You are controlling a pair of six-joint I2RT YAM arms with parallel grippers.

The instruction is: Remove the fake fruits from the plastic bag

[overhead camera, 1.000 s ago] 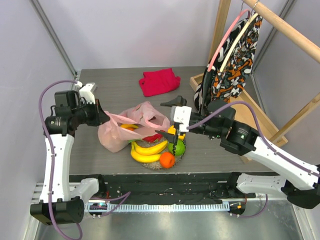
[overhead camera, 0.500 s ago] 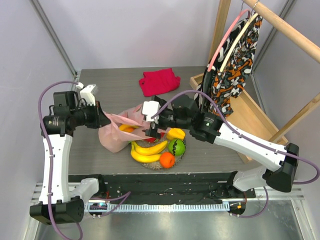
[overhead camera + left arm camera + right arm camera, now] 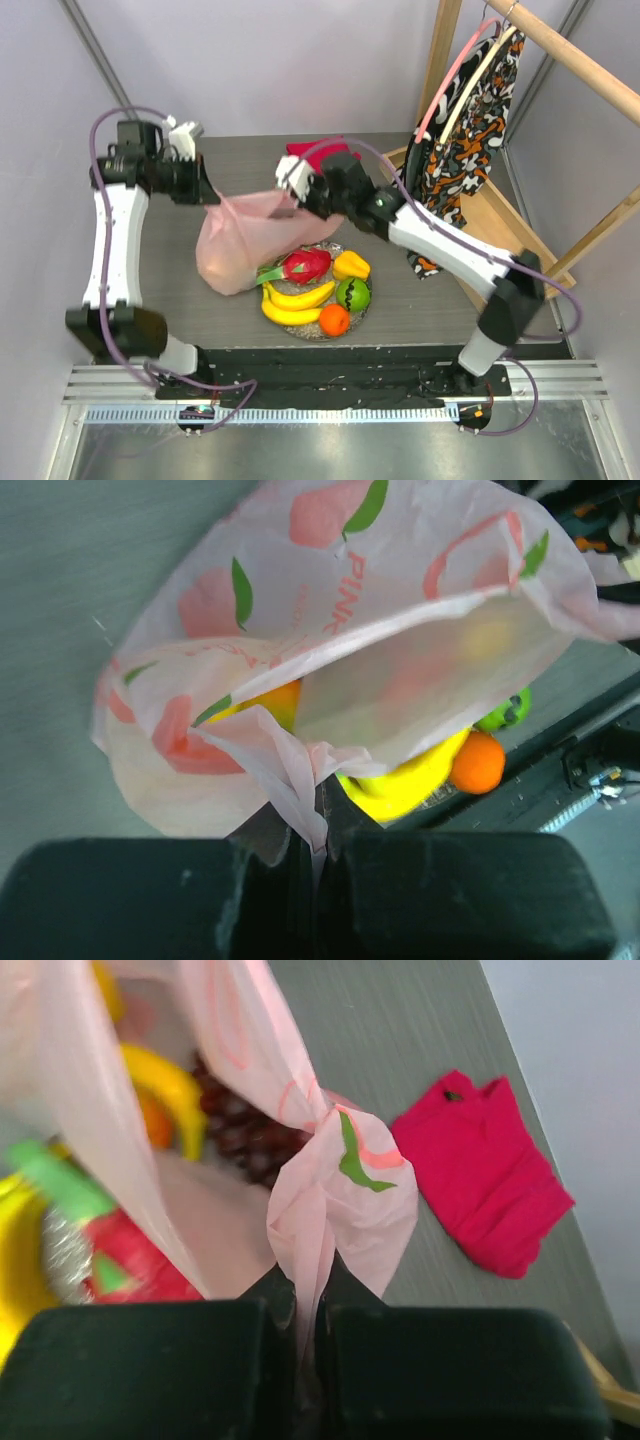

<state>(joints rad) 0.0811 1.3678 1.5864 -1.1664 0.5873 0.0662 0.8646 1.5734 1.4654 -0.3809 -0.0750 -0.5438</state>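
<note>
The pale pink plastic bag [image 3: 240, 248] hangs stretched between both grippers above the table. My left gripper [image 3: 208, 195] is shut on its left edge, seen up close in the left wrist view [image 3: 315, 830]. My right gripper [image 3: 290, 203] is shut on the opposite edge [image 3: 308, 1305]. Inside the bag [image 3: 330, 1190] lie dark grapes [image 3: 250, 1130] and a yellow fruit [image 3: 165, 1085]. On the glittery plate [image 3: 303, 330] rest a dragon fruit [image 3: 305, 264], bananas [image 3: 297, 300], a small striped watermelon, an orange [image 3: 334, 319] and a yellow piece [image 3: 350, 265].
A folded red cloth [image 3: 318, 163] lies at the back of the table, behind the bag. A wooden rack [image 3: 560, 50] with a patterned garment [image 3: 465, 130] on a hanger stands at the right.
The right gripper reached the bag's edge and shut on it. The left arm rose slightly, the right arm went down, and both moved back, lifting the bag. The dragon fruit now lies uncovered on the plate.
</note>
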